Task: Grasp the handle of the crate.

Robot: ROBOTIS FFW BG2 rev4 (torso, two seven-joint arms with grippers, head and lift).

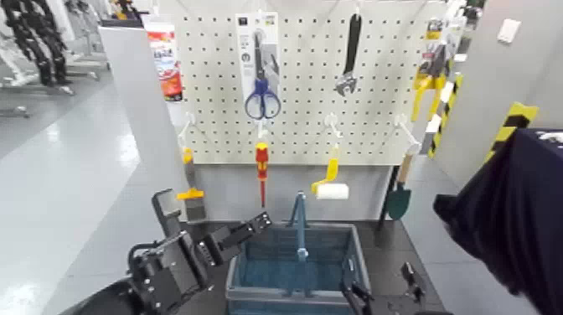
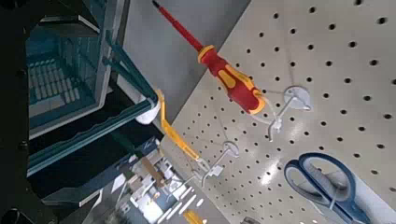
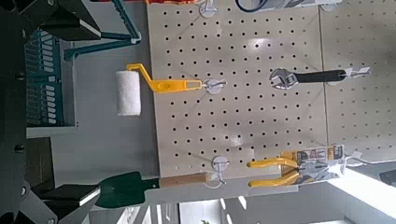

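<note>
Nearest you, the left gripper (image 1: 255, 224) reaches in from the lower left, its black jaws standing apart and empty just beside the crate's left rear corner. The right gripper (image 1: 358, 298) sits low at the crate's right front corner; its jaws stand open.

Between them the rectangular grey-blue plastic crate (image 1: 251, 295) with slatted sides rests on the dark desk (image 1: 381, 260). Its thin blue plastic handle (image 1: 300, 219) stands upright over the crate's middle, apart from both grippers.

Behind the desk you face a white pegboard (image 1: 377, 92). Along its lower row hang a small scraper with a yellow grip (image 1: 190, 197), a red-and-yellow screwdriver (image 1: 261, 172) pointing down, a white paint roller with a yellow handle (image 1: 330, 183) and a green trowel with a wooden handle (image 1: 400, 193). Higher up hang blue-handled scissors (image 1: 262, 96) on a packaging card and a black adjustable wrench (image 1: 349, 59).

To your right a dark cloth-like mass (image 1: 511, 218) fills the edge of the head view. Farther off, pale glossy floor (image 1: 59, 167) stretches away on the left, and yellow-and-black hazard striping (image 1: 509, 126) marks the grey wall on the right.
</note>
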